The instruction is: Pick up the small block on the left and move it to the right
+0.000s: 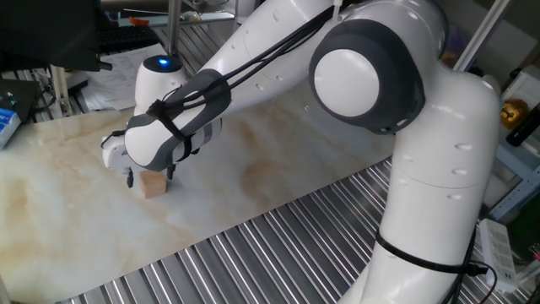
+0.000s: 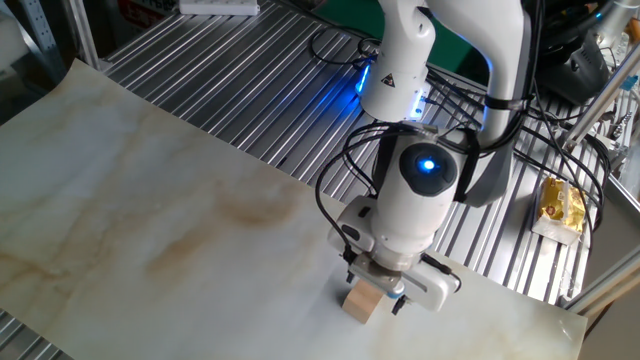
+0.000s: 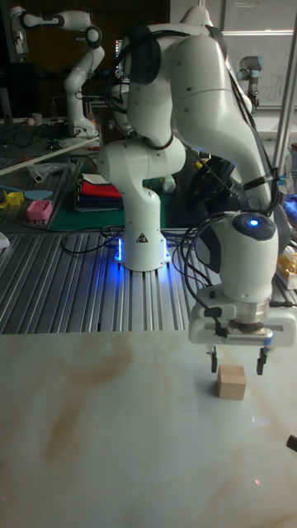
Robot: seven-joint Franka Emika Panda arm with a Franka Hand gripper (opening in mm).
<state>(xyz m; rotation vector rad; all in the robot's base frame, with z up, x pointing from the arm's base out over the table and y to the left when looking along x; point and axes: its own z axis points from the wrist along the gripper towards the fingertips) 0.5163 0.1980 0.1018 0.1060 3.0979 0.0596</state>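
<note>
Your small block sits flat on the marbled desk, on its own, with no other block in sight in any of the three views. The hand hangs directly over it with its fingers spread, one dark fingertip on each side and just above the block's top edge, touching nothing. In the tall fixed view there is a clear gap between the fingertips and the wood. By the look of it, the block is either not yet gripped or already set down and let go; the pictures alone do not settle which. If it is yet to be picked, you need to lower the hand straight down until the fingers straddle the block, then pinch. The arm reaches over the desk with its wrist pointing nearly straight down.
</note>
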